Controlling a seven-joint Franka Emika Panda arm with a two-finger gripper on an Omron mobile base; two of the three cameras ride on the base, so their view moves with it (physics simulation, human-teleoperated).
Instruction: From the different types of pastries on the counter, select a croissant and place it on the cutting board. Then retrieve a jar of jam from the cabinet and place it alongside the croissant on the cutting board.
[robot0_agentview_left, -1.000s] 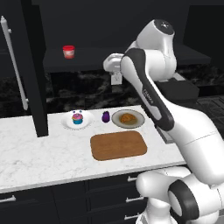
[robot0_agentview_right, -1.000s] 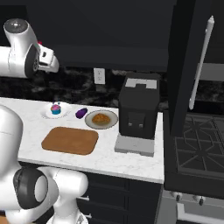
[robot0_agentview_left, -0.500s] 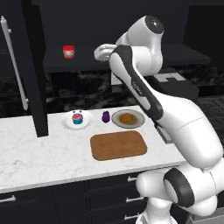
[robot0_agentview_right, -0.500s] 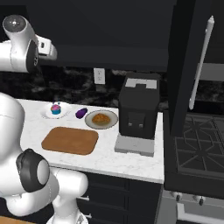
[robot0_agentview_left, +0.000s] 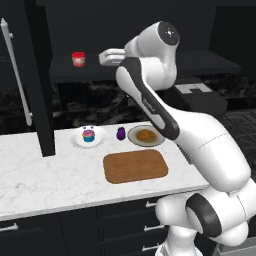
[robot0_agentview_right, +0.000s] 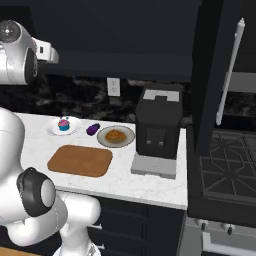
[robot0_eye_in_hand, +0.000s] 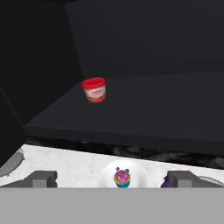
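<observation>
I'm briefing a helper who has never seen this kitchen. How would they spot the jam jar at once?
Look at the dark cabinet above the counter; its long open shelf runs across the wall. The jar of jam stands alone on that shelf: small, squat, red, with a whitish band, unlike the pastries on plates below.

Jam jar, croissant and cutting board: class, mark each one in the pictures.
jam jar (robot0_eye_in_hand: 94, 90): hand view, on its whitish band.
croissant (robot0_agentview_left: 146, 134): left base view, middle of the pastry.
cutting board (robot0_agentview_left: 135, 165): left base view, bare centre of the wood.
</observation>
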